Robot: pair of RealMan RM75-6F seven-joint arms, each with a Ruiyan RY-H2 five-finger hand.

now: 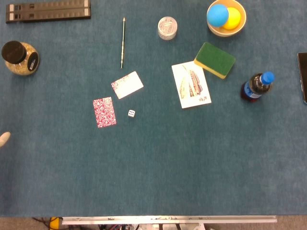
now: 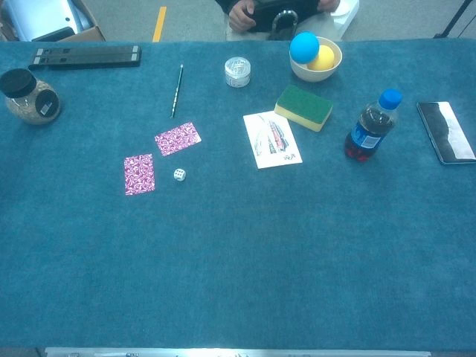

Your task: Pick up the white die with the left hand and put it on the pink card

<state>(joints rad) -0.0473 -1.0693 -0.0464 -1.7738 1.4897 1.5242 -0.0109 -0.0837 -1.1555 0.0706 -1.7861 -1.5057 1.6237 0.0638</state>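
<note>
The white die lies on the blue cloth left of centre. Just left of it is a pink patterned card, a small gap between them. A second pink patterned card lies tilted just behind the die and looks washed out in the head view. Only a pale tip of my left hand shows at the left edge of the head view, well to the left of the card and die. How its fingers lie is hidden. My right hand appears in neither view.
A picture card, green sponge, cola bottle and bowl with two balls stand to the right. Behind are a pen, a small round tin, a black tray and a jar. A phone lies far right.
</note>
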